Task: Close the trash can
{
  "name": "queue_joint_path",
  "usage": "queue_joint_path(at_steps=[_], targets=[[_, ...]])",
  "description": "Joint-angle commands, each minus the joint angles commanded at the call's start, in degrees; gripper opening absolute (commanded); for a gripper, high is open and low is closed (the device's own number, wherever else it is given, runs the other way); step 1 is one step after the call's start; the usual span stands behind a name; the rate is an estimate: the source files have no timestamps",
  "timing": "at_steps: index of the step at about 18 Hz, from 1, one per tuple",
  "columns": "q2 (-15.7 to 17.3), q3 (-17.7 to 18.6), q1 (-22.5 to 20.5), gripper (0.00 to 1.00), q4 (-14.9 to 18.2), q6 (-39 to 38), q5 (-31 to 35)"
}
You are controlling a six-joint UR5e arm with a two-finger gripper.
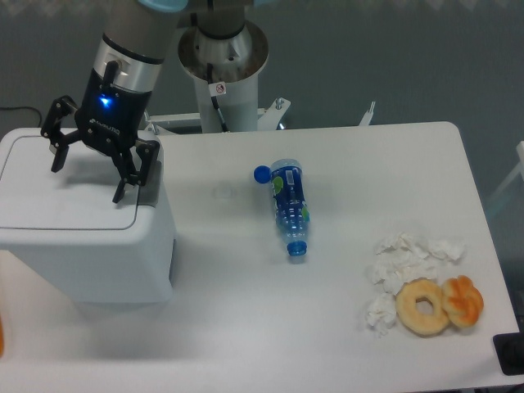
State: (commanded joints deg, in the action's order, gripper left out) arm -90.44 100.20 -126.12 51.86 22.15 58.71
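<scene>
While the lid (pixel 61 192) lies flat and apparently seated on the trash can (pixel 82 237) at the table's (pixel 344 327) left end, the gripper (pixel 88 173) hangs over it with fingers (pixel 123 187) spread wide, grasping nothing. Directly beneath the fingers is the lid's right half, beside the grey latch panel (pixel 152 184); whether the tips touch the lid cannot be told. Closure appears done or nearly so: any remaining press would go straight down. Well apart to the right lie a bottle (pixel 290 206), crumpled tissues (pixel 405 262) and a doughnut (pixel 423 306).
</scene>
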Motion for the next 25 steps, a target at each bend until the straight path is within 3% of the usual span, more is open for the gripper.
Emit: queue_joint_path(at_steps=[11,20,25], targets=[[0.53,-0.88,-1.05,1.0,0.0,-0.53,-1.58],[1.85,-4.3,-13.52,1.0,0.09,1.75,0.96],[1.58,-4.92,-15.91,1.0,0.18,13.42,7.36]])
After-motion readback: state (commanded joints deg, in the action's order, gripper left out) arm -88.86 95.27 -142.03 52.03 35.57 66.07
